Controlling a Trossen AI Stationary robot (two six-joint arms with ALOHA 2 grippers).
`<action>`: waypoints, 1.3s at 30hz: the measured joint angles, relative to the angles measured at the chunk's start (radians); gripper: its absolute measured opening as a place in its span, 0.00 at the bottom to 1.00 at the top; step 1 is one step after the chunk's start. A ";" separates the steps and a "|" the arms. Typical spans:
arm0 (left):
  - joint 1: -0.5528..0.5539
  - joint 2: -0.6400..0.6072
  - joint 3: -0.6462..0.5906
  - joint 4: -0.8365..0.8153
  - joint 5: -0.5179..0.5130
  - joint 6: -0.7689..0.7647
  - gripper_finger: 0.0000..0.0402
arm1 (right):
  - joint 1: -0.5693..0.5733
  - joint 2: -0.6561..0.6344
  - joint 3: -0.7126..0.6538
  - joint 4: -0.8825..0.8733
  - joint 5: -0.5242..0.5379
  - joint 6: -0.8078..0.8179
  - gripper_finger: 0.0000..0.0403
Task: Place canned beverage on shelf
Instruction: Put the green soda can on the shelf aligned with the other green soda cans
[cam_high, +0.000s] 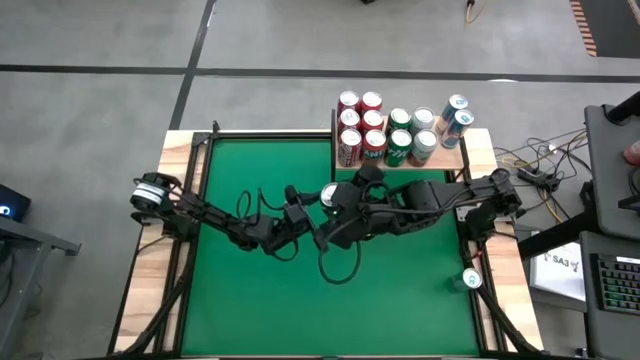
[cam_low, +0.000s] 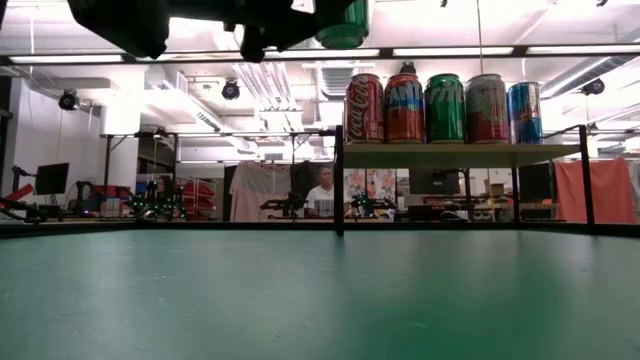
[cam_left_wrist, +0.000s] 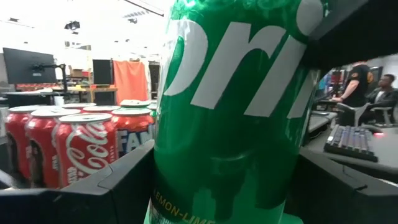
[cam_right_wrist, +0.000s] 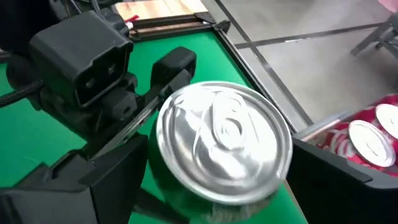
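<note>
your green sprite can (cam_high: 329, 195) is off the green felt tabletop (cam_high: 400, 290), upright, up in the air over its middle. both grippers are on it: the left gripper (cam_high: 312, 203) has its fingers either side of the can's body, and the right gripper (cam_high: 345, 198) straddles it near the silver lid (cam_right_wrist: 224, 149), seen from above. the wooden shelf (cam_low: 460, 155) sits at the tabletop's far right corner and already carries rows of coca-cola cans (cam_high: 350, 120), green cans (cam_high: 401, 135) and blue cans (cam_high: 456, 112). another can (cam_high: 471, 279) stands on the green tabletop, just inside its right rail.
</note>
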 joint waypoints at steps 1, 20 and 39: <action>-0.003 0.000 0.002 0.000 0.003 0.001 0.72 | -0.001 0.000 -0.005 0.013 -0.006 -0.003 0.85; -0.012 -0.001 0.006 0.002 0.004 0.015 0.72 | -0.020 0.005 -0.026 0.065 -0.021 -0.048 0.77; -0.016 -0.002 0.008 0.008 0.009 0.104 0.93 | -0.024 -0.002 -0.011 0.046 -0.025 -0.059 0.74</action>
